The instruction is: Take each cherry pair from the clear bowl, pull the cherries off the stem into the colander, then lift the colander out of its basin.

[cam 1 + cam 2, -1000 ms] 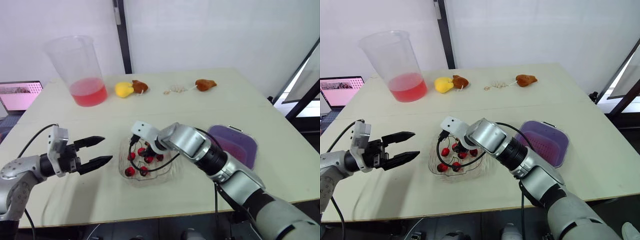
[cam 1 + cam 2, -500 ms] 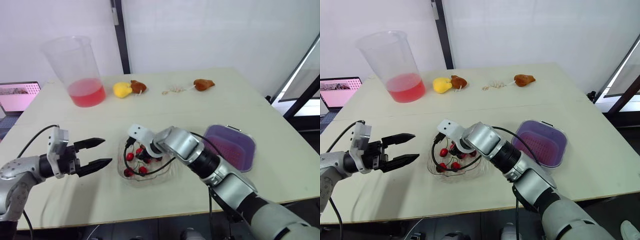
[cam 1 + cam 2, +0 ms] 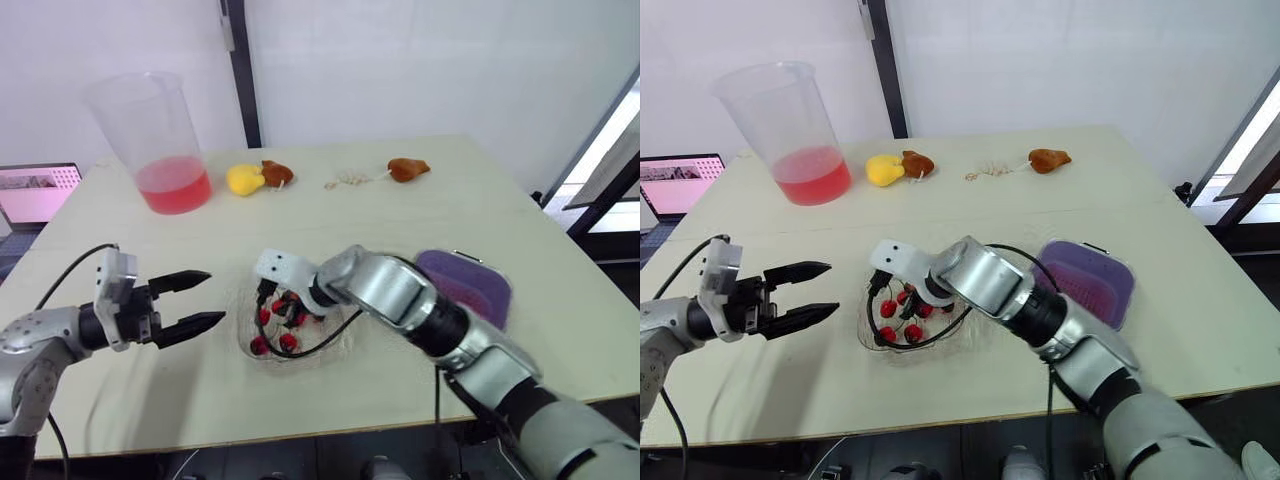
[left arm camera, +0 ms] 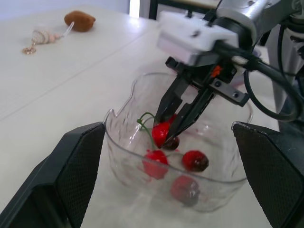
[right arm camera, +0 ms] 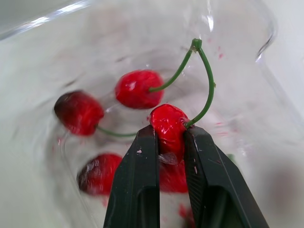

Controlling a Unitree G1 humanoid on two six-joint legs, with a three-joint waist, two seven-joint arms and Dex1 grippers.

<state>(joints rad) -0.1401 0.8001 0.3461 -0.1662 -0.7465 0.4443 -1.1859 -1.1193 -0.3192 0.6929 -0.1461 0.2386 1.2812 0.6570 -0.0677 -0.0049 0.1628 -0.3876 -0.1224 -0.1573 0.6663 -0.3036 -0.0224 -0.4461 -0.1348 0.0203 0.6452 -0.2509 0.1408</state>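
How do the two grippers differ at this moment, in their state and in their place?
The left gripper is open and empty; the right gripper is shut on a cherry. The left gripper is outside the clear bowl, beside it; the right gripper reaches into that bowl. Both are black and two-fingered.

tight inside the bowl, open outside
the right gripper (image 5: 170,134), clamped on a cherry pair (image 5: 166,124), stands inside the clear bowl (image 4: 118,137): loose cherries (image 5: 78,111) crowd just past its fingertips, the wall ringing them. ahead of the left gripper's (image 3: 215,297) spread fingers, bare table (image 3: 150,390) runs to the bowl's wall.
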